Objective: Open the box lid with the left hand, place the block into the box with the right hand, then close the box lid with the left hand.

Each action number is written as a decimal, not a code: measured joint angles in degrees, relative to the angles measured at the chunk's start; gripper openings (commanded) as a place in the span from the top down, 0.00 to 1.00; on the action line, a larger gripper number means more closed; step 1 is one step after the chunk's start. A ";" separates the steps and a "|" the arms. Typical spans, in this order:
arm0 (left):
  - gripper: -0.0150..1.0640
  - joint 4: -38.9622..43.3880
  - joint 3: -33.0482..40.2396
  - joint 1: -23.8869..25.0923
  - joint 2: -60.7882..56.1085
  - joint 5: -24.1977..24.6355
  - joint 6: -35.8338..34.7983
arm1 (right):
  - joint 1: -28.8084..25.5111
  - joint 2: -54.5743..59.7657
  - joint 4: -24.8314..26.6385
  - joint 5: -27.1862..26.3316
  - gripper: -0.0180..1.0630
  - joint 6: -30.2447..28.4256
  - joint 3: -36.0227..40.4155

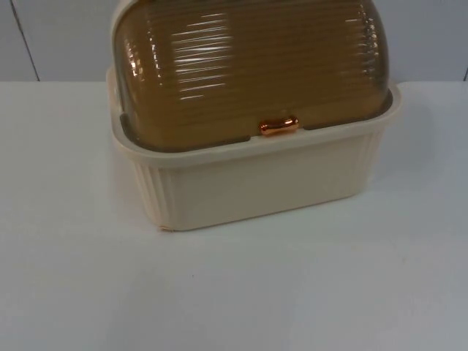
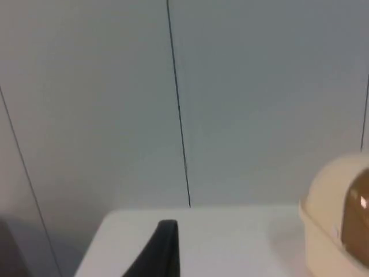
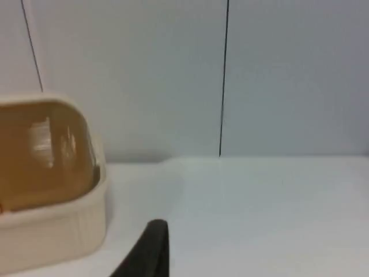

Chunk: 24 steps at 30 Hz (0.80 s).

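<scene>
the box (image 1: pixel 256 179) looks like light, stiff, slippery plastic; its closed lid (image 1: pixel 248 66) is best lifted by the small copper handle (image 1: pixel 278 126). i cannot tell either gripper's finger state.

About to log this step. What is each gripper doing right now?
Left gripper: beside the box, holding nothing seen; open or closed cannot be told.
Right gripper: beside the box, same, cannot be told.

Left gripper (image 2: pixel 164 254) high, facing forward; right gripper (image 3: pixel 153 251) high, facing forward, both arms waiting
</scene>
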 measured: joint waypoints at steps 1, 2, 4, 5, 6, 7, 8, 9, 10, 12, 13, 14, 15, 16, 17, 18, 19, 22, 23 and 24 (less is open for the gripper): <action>0.02 0.00 0.79 0.00 0.10 0.82 0.00 | 0.00 0.00 0.00 0.11 0.01 0.00 1.30; 0.02 0.00 1.56 0.00 0.10 1.51 0.00 | 0.00 0.00 0.00 0.10 0.01 0.00 2.61; 0.02 0.00 1.98 0.00 0.10 2.13 0.00 | 0.59 0.00 0.00 0.21 0.01 0.00 3.57; 0.02 0.00 2.24 0.00 0.10 2.42 0.00 | 2.04 0.00 0.22 0.21 0.01 0.12 4.86; 0.02 0.00 2.24 0.00 0.10 2.42 0.00 | 2.62 0.00 0.23 0.21 0.01 0.12 5.15; 0.02 0.00 2.24 0.00 0.10 2.17 0.00 | 3.86 0.00 0.11 0.21 0.01 0.12 5.41; 0.02 0.00 2.24 0.00 0.10 2.17 0.00 | 4.15 0.00 0.11 0.11 0.01 0.26 5.53; 0.02 0.00 2.24 0.00 0.10 2.17 0.00 | 4.15 0.00 0.11 0.11 0.01 0.26 5.53; 0.02 0.00 2.24 0.00 0.10 2.17 0.00 | 4.30 0.00 -0.05 -0.01 0.01 0.28 5.63; 0.02 0.00 2.24 0.00 0.10 2.17 0.00 | 5.17 0.00 0.04 -0.01 0.01 1.55 5.63; 0.02 0.00 2.24 0.00 0.10 2.17 0.00 | 5.50 0.00 0.06 0.12 0.01 2.16 5.70; 0.02 0.00 2.24 0.00 0.10 2.17 0.00 | 5.63 0.00 0.17 0.65 0.01 2.60 5.98; 0.02 0.00 2.24 0.00 0.10 2.29 0.00 | 5.77 0.00 0.06 1.72 0.01 2.77 6.45; 0.02 0.00 2.24 0.00 0.10 2.29 0.00 | 5.77 0.00 0.06 1.72 0.01 2.77 6.45; 0.02 0.00 2.34 0.00 0.10 2.98 0.00 | 5.77 0.00 0.06 3.34 0.01 3.19 7.55; 0.02 0.00 2.46 0.00 0.10 3.75 0.00 | 5.77 0.00 0.06 3.62 0.01 3.44 8.03; 0.02 0.00 2.58 0.00 0.10 4.07 0.00 | 5.77 0.10 0.06 3.94 0.01 3.85 8.91; 0.02 0.00 3.45 0.00 0.10 6.16 0.00 | 5.77 0.10 0.44 3.69 0.01 4.10 9.87; 0.02 0.00 3.97 0.00 0.10 7.30 0.00 | 5.77 0.10 0.57 3.21 0.01 4.10 10.03; 0.02 0.00 4.72 0.00 0.10 8.35 0.00 | 5.77 0.10 0.72 3.09 0.01 4.10 10.44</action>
